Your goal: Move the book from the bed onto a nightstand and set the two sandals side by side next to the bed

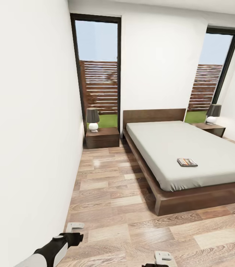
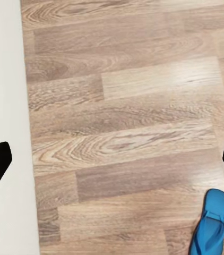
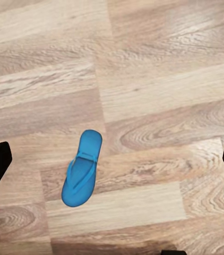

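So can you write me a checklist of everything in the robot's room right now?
Surface: wood-plank floor, bare where seen.
Job's things: book lying flat on the bed; one blue sandal on the floor under the right claw's camera; a nightstand on each side of the bed.
Clutter: a lamp on each nightstand.
Claws: left claw open, holding nothing; right claw open, holding nothing.
Cables: nothing seen.
Surroundings: white wall close on the left, two tall windows.

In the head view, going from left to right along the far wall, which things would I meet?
Left window → left lamp on the left nightstand → headboard → right window → right lamp on the right nightstand.
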